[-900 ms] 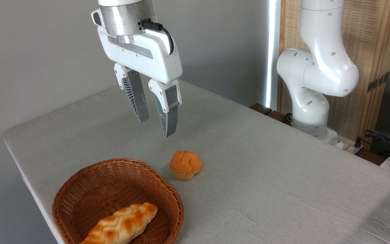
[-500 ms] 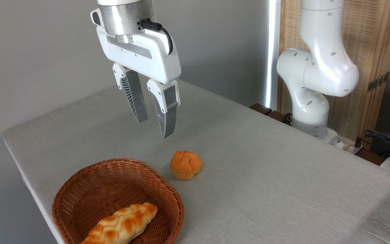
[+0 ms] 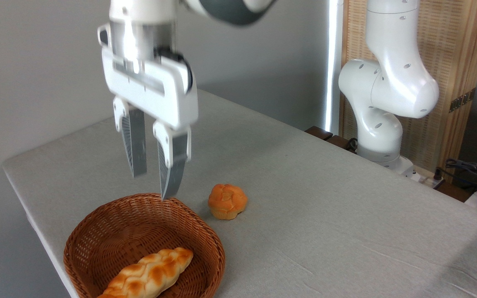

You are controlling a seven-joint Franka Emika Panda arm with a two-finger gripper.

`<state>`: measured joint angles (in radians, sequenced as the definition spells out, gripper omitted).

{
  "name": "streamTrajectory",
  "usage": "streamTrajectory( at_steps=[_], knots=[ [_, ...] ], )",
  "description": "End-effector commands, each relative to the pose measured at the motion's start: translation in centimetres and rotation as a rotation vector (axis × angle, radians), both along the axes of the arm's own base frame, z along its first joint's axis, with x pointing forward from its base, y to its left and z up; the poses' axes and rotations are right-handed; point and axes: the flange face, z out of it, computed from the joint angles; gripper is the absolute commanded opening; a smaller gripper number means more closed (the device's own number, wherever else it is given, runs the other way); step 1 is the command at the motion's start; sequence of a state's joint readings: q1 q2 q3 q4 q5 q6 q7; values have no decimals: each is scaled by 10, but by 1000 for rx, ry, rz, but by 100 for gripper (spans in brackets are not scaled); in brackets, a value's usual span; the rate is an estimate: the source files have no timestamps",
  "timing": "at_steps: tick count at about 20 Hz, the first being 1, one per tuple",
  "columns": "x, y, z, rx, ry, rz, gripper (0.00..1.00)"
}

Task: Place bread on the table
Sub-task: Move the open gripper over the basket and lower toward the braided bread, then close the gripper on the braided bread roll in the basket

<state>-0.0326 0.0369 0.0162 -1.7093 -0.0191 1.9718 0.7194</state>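
The bread, a long braided golden-brown loaf, lies in the front of the brown wicker basket at the lower left. The basket stands on the table, covered in light grey cloth. My gripper hangs open and empty, fingers pointing down, just above the basket's back rim. It is well above and behind the loaf. The picture's bottom edge cuts off the loaf's near end.
A small round orange-brown bun sits on the cloth just right of the basket. The arm's white base stands beyond the table's far right edge, with cables further right. The table's left edge runs close to the left of the basket.
The gripper has swung left and come down towards the basket, from above the bun's far side to over the basket's back rim. Its fingers stay open. Bread and bun have not moved.
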Motion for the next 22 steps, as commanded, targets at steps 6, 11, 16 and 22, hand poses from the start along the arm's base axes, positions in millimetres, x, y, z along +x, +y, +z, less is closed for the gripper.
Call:
streamTrajectory(
  at_steps=[6,11,16,22],
  knots=[
    [28,4,-91,70,-122,-44,100],
    [39,3,-125,78,-113,-54,100],
    [46,16,-149,137,-100,-102,100],
    [46,12,-151,157,-97,-131,17]
  ],
)
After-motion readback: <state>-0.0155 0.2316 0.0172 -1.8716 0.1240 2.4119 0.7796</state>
